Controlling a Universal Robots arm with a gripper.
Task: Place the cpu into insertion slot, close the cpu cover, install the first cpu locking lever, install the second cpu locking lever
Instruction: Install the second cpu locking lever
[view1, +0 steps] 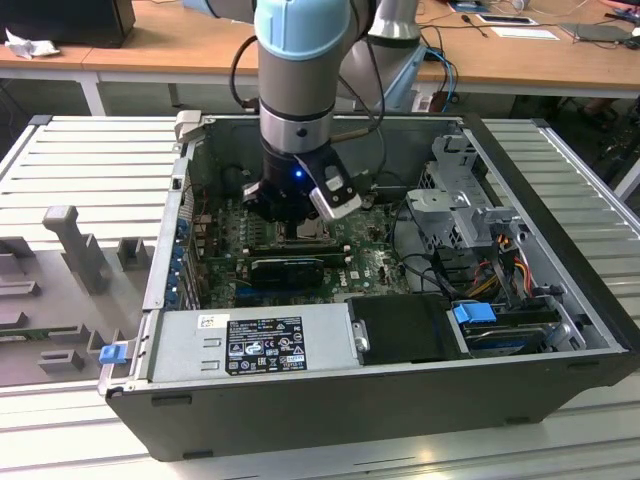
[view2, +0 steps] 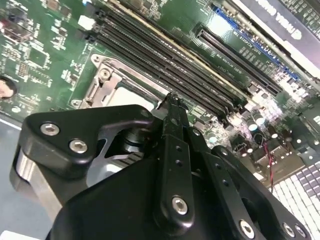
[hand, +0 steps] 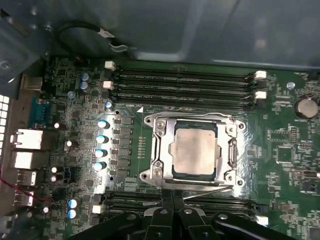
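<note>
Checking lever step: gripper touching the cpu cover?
Cannot tell. In the first wrist view the gripper tips meet the cpu cover edge by a thin lever, but no plain contact or gap shows.

1. The cpu (hand: 194, 150) is a thin square chip with a pale silver-grey face, lying flat and seated inside the insertion slot.
2. The insertion slot (hand: 176, 173) is a square dark socket on the green circuit board, beside the long black card slots.
3. The cpu cover (hand: 232, 150), a silver metal frame with a cut-out middle, lies closed flat around the chip.
</note>
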